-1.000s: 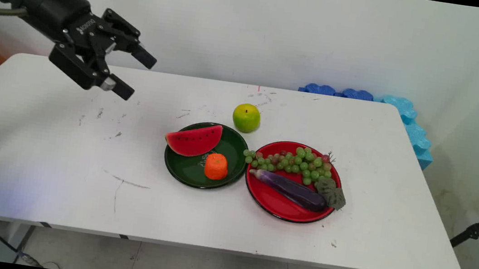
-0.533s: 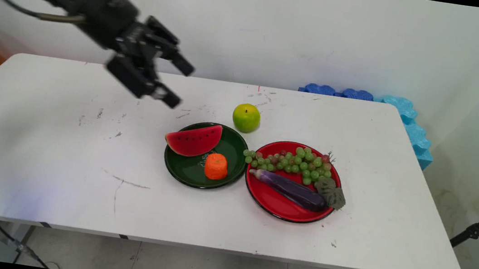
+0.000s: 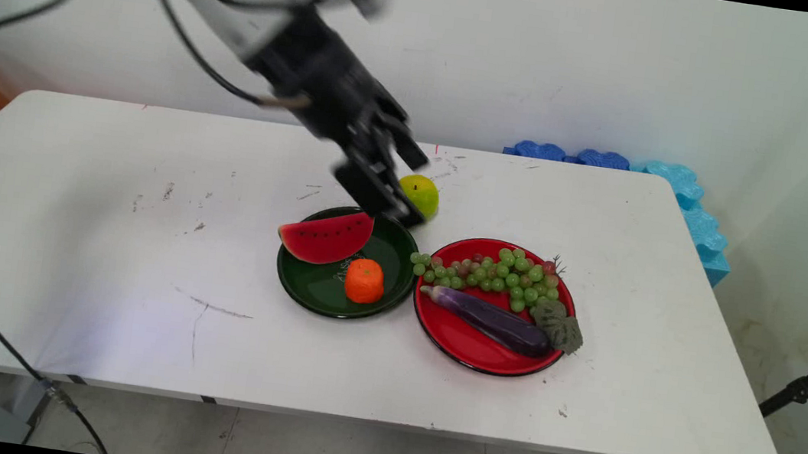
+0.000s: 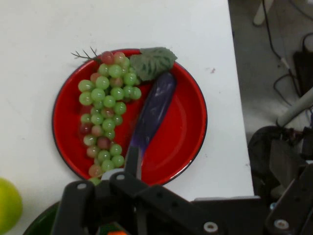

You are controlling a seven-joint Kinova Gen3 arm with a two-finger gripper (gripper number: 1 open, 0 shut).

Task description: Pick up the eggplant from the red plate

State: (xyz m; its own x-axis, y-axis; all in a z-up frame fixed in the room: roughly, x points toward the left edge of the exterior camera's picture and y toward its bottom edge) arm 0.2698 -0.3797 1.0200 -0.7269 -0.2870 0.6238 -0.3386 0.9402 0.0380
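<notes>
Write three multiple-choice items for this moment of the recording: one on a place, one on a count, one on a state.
1. Where does the eggplant lie?
A. on the green plate
B. on the red plate, beside the grapes
C. on the bare table

2. How many plates stand on the table?
A. one
B. two
C. three

3. What is the pincer doing?
A. hanging empty above the table near the green apple
B. gripping the orange
C. resting on the red plate

Key: 1 B, the eggplant sits inside the red rim next to the grapes; 2 B, only the green plate and the red one show; 3 A, its fingers are apart with nothing between them.
</notes>
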